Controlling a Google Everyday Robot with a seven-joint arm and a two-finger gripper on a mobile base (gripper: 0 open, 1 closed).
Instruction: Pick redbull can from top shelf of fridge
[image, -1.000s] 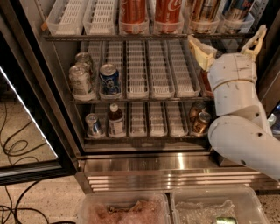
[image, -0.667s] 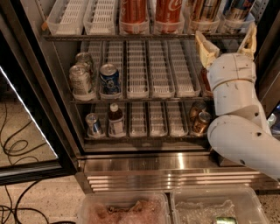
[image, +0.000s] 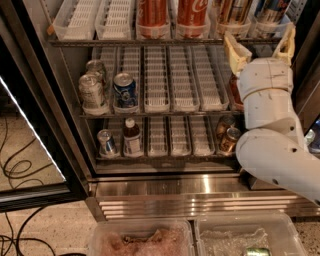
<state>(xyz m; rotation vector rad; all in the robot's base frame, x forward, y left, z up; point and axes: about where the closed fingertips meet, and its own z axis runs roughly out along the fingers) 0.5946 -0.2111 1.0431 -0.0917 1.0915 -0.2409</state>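
gripper (image: 261, 47): spread wide, had risen toward the top shelf (image: 100, 42), upper right
redbull can (image: 272, 9): just above, not yet reached

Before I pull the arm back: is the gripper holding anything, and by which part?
Nothing is held. The gripper is open and empty, in front of the right end of the top shelf, just below the blue and silver can.

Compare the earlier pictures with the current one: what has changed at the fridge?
The tool rose a little toward the top shelf and closed its fingers a little; it is open and holds nothing. The redbull can and the Coca-Cola cans stayed put.
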